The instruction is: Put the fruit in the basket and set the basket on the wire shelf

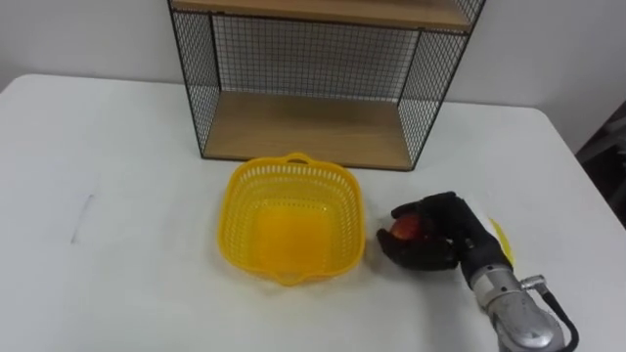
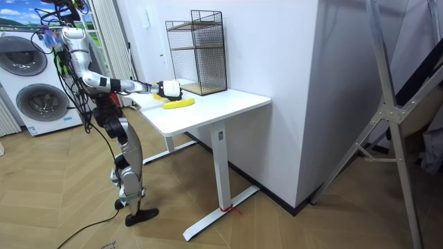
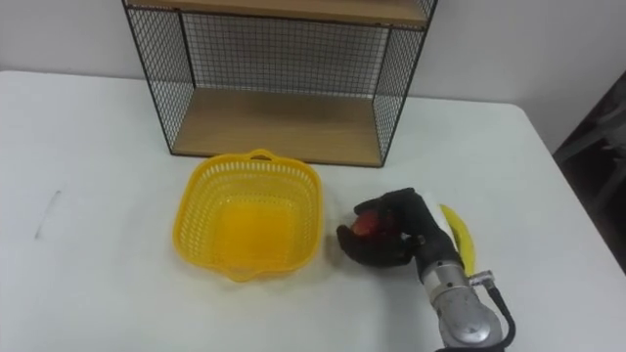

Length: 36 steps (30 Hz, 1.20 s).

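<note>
White desk [image 1: 98,196] is seen against a plain wall, and the robot is shown standing at its end in the room view. A yellow perforated plastic basket [image 1: 240,210] is set near the desk's middle, empty, with a black wire shelf with wooden boards [image 1: 303,127] placed just behind the basket. Just right of the basket, the black right hand [image 1: 440,235] is curled round a small red round fruit [image 1: 404,227], low over the desk. A yellow banana [image 3: 462,240] is seen further right of the basket, partly hidden by the hand. The fruit could be dropped short of the rim if released too early. The light basket could also be pushed aside if its wall is struck by the hand.
</note>
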Motion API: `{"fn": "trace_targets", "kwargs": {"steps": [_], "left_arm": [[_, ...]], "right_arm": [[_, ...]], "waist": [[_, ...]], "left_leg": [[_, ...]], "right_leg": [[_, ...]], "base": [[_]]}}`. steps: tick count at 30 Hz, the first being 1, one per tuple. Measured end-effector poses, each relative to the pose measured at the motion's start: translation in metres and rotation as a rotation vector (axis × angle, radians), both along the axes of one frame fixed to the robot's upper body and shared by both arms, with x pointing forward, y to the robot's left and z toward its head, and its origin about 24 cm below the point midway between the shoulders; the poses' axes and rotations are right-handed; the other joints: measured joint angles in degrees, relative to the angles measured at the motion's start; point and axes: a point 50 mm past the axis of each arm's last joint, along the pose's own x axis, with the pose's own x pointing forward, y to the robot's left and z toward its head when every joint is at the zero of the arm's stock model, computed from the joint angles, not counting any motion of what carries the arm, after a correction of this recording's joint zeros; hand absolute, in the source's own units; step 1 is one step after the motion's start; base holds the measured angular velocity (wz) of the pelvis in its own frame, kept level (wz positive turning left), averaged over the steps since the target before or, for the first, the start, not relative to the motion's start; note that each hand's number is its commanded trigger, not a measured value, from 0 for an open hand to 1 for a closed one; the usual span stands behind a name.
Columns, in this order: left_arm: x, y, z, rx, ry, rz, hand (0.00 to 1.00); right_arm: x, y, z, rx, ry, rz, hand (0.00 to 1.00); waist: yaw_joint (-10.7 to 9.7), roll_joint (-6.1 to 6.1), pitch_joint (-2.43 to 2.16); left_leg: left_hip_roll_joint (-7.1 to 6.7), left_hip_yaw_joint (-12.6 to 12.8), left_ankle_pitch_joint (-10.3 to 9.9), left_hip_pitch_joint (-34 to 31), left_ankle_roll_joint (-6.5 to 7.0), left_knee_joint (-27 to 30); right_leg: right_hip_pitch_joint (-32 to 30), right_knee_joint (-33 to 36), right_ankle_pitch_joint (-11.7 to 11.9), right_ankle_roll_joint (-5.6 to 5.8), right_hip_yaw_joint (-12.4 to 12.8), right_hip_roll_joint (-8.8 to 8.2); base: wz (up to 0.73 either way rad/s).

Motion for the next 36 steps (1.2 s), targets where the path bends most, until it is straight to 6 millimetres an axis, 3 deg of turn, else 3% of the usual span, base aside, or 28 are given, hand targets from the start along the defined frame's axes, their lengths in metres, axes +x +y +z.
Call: {"fn": "trace_targets", "kwargs": {"steps": [7,13,17,22,27,31,36], "left_arm": [[-0.003,-0.007,-0.002,-0.013,0.008,0.011,0.0],[-0.006,-0.008,-0.002,-0.012,0.015,0.015,0.0],[-0.006,-0.008,-0.002,-0.009,0.006,0.033,0.0],[-0.005,-0.009,-0.002,0.022,-0.016,0.034,0.0],[-0.003,-0.012,-0.002,0.03,-0.039,0.034,0.0],[-0.004,-0.012,-0.002,0.044,-0.046,0.035,0.0],[-0.002,-0.012,-0.002,0.044,-0.047,0.034,0.0]], "right_arm": [[-0.002,-0.006,-0.006,0.294,0.019,-0.149,1.0],[-0.005,-0.008,-0.008,0.503,0.02,-0.235,1.0],[-0.006,-0.006,-0.009,0.602,0.023,-0.259,1.0],[-0.004,0.001,-0.007,0.631,0.011,-0.251,1.0],[0.007,0.008,0.021,0.653,-0.1,-0.188,1.0],[0.01,0.011,0.029,0.654,-0.131,-0.163,1.0],[0.017,0.02,0.05,0.537,-0.215,-0.032,1.0]], "waist": [[-0.9,2.66,0.03],[-1.0,2.77,-0.29],[-1.0,1.94,-0.25],[-0.8,1.36,-0.18],[-1.1,1.62,-0.1],[-1.0,1.66,-0.06],[-0.7,1.68,-0.06]], "left_leg": [[0.45,0.3,-0.4,0.0,0.01,0.2],[0.13,0.3,-0.4,0.0,-0.02,0.5],[0.1,0.3,-0.4,-0.1,-0.02,0.7],[0.1,0.4,-0.4,-0.1,-0.01,0.7],[0.14,0.4,-0.4,-0.1,-0.01,0.6],[0.13,0.4,-0.4,0.0,-0.01,0.4],[0.18,1.1,-0.4,-0.3,-0.01,0.2]], "right_leg": [[-0.2,0.3,0.1,-0.01,0.2,0.12],[-0.2,0.2,0.1,-0.06,0.1,0.11],[-0.2,0.2,0.1,-0.05,0.1,0.08],[-0.4,0.4,0.1,-0.05,0.3,0.08],[-0.4,0.5,0.1,-0.05,0.7,0.17],[-0.3,0.5,0.1,-0.05,0.8,0.19],[-1.2,1.1,0.1,-0.05,1.6,0.33]], "base": [[-0.03],[-0.01],[0.0],[-0.01],[-0.01],[0.0],[-0.08]]}}
